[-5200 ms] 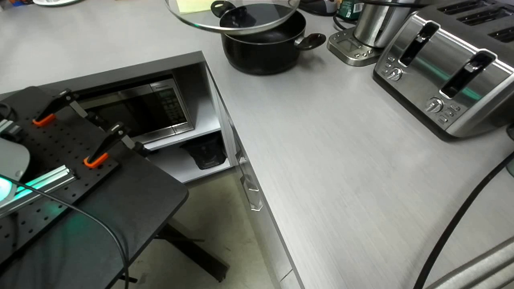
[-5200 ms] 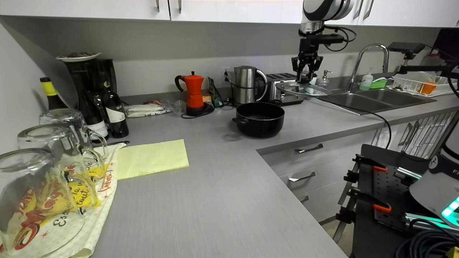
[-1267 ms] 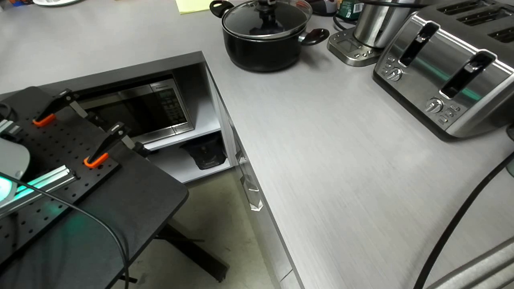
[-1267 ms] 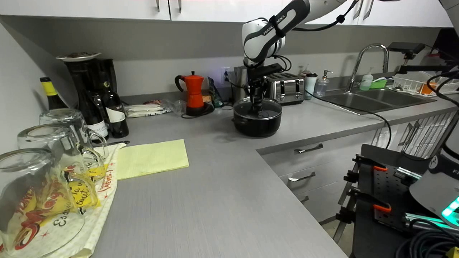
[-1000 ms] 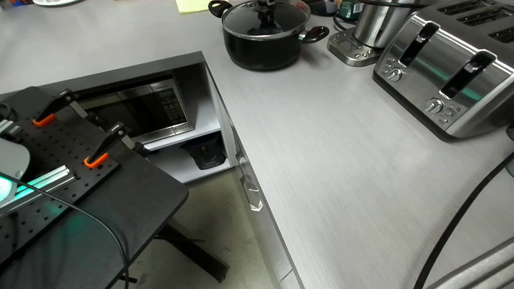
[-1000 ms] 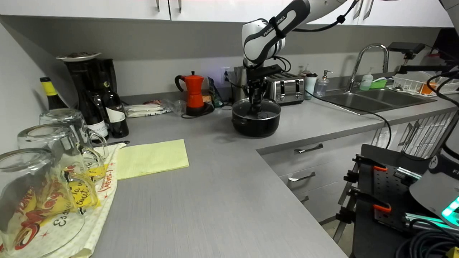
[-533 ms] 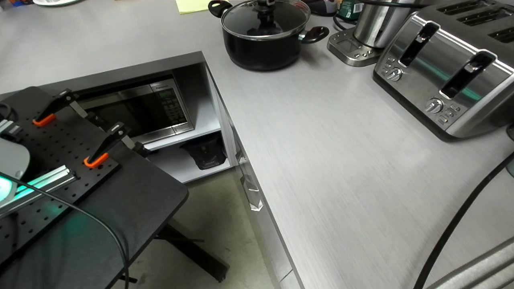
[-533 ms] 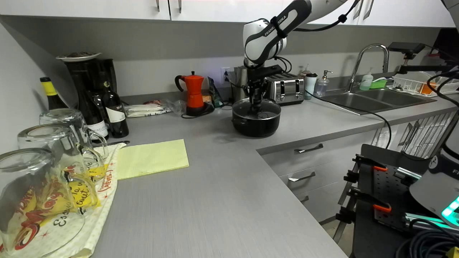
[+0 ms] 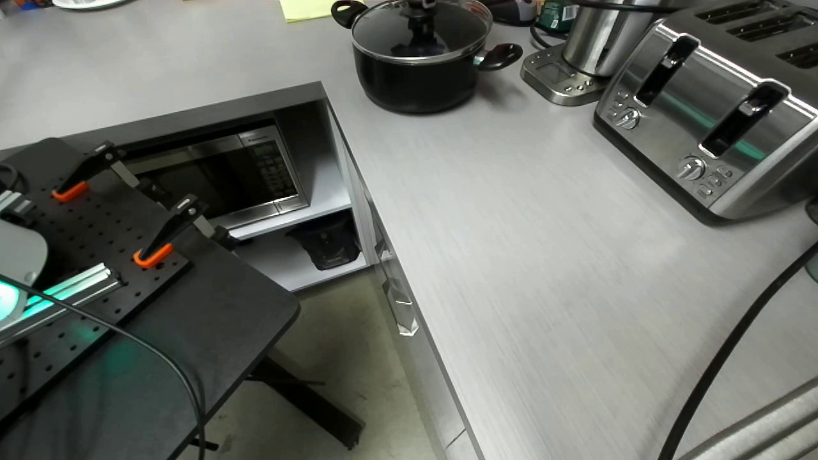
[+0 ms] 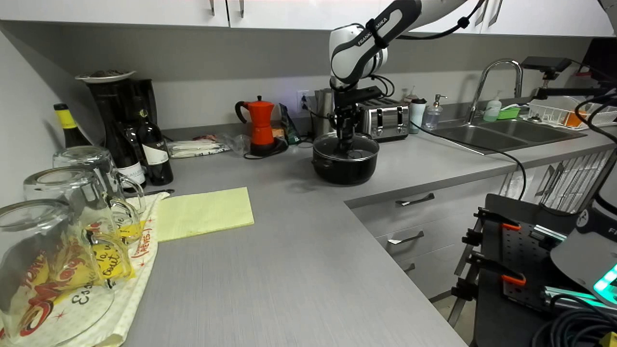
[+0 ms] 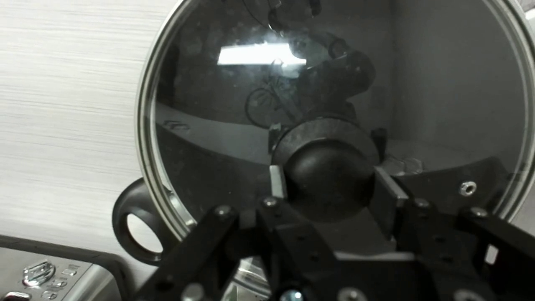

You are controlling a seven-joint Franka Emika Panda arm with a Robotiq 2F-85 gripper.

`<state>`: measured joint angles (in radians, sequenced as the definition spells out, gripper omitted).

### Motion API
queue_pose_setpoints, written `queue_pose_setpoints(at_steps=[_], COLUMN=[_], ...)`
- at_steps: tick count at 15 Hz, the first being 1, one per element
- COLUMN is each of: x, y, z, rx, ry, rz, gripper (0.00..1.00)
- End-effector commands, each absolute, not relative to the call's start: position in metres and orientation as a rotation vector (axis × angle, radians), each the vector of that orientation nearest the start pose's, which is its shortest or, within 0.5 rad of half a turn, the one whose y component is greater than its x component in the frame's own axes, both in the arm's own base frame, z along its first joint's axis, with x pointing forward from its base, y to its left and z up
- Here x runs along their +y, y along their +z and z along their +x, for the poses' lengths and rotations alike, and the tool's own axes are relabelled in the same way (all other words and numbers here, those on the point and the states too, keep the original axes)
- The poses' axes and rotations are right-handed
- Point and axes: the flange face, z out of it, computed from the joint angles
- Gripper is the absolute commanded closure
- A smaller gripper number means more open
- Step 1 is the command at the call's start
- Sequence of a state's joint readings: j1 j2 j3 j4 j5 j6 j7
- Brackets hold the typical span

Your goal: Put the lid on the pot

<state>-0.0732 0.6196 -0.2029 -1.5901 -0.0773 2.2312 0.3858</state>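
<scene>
The black pot (image 9: pixel 418 86) stands upright on the grey counter and also shows in an exterior view (image 10: pixel 344 171). The clear glass lid (image 9: pixel 386 32) lies on the pot's top, its metal rim about level with the pot's rim. It also shows in an exterior view (image 10: pixel 359 152) and fills most of the wrist view (image 11: pixel 250 125). My gripper (image 10: pixel 344 142) points straight down over the lid's middle. In the wrist view the gripper's fingers (image 11: pixel 330 182) press on both sides of the round black knob (image 11: pixel 328 184). The pot's inside is hidden under the dark, reflecting glass.
The silver toaster (image 9: pixel 716 108) and steel kettle (image 10: pixel 324 103) stand close to the pot. A red moka pot (image 10: pixel 261 123) is by the wall. A yellow cloth (image 10: pixel 205 214) and glass mugs (image 10: pixel 53 241) lie farther off. The counter's edge (image 10: pixel 385 190) runs in front.
About five seconds ago the lid was held in the air beside the pot; now it lies on it. In the last second the arm, lid and pot have shifted very slightly together.
</scene>
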Motion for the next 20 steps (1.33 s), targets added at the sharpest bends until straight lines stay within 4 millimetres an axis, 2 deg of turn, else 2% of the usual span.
queue_pose_setpoints(at_steps=[1,9,20], x=[-0.173,-0.167,-0.172], y=[0.297,0.292,0.280], z=[0.669,0.670,0.667], rx=[0.917,0.896,0.898], ry=[-0.052,-0.025,0.038], rz=[-3.154,-3.156,-3.156], gripper=[0.75,0.75,0.75])
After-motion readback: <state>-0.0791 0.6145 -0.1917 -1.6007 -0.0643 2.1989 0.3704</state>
